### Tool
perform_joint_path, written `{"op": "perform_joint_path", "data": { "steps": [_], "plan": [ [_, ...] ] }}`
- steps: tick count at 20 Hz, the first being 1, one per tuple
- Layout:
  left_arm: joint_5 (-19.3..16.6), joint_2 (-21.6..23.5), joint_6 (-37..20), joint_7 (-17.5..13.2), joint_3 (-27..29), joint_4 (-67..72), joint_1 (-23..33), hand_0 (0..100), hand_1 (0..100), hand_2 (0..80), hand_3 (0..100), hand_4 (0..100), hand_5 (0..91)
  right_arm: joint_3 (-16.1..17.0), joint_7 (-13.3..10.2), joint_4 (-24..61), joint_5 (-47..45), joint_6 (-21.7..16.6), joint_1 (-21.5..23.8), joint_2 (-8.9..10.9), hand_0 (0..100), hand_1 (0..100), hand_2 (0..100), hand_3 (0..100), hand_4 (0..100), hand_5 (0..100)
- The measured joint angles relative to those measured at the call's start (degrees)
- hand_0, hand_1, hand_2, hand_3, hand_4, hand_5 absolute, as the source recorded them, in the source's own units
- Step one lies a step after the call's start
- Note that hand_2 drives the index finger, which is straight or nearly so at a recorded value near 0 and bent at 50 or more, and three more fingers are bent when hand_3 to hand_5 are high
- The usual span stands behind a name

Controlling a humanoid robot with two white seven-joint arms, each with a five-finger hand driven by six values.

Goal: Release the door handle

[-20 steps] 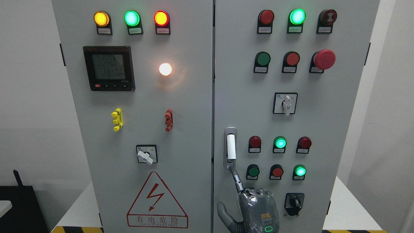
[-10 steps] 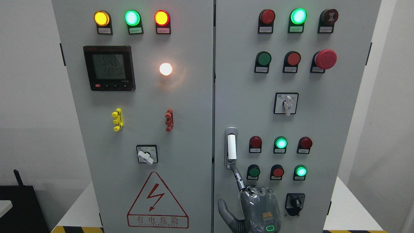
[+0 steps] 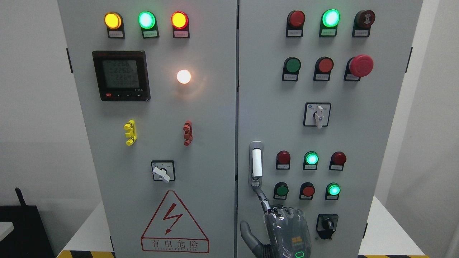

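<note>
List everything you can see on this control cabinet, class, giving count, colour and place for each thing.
Grey metal two-door cabinet: 1, fills the middle.
Round lit lamps: 3, yellow, green and red, left door top.
Glowing white lamp: 1, left door.
Black digital meter: 1, left door.
Plastic clips: 2, yellow and red, left door.
White-knobbed rotary switches: 2, one per door.
Black rotary switch: 1, right door bottom.
Red lightning warning triangle: 1, left door bottom.
Red mushroom button: 1, right door.
Silver door handle with white grip: 1, right door's left edge.
Right hand: 1, grey, below the handle.
</note>
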State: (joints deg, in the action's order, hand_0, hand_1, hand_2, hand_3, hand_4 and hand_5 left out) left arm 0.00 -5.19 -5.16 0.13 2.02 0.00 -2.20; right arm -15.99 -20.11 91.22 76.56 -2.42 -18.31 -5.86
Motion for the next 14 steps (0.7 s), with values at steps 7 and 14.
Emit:
{"op": "perform_joint_path", "data": {
  "steps": [7,14],
  "plan": [
    [0.0,0.0,0.0,0.0,0.0,0.0,0.0,12,39,0.0,0,0,0.0,0.3,-0.1,0.4,-3.4,-0.4,0.2,0.05,37,18,97,100,100,100],
    [0.0,0.0,0.0,0.0,0.0,0.0,0.0,12,39,0.0,0,0,0.0,0.4,-0.4,0.7,-4.8,-0.5,0.3,0.05,34,20,99,100,100,100]
  ]
}}
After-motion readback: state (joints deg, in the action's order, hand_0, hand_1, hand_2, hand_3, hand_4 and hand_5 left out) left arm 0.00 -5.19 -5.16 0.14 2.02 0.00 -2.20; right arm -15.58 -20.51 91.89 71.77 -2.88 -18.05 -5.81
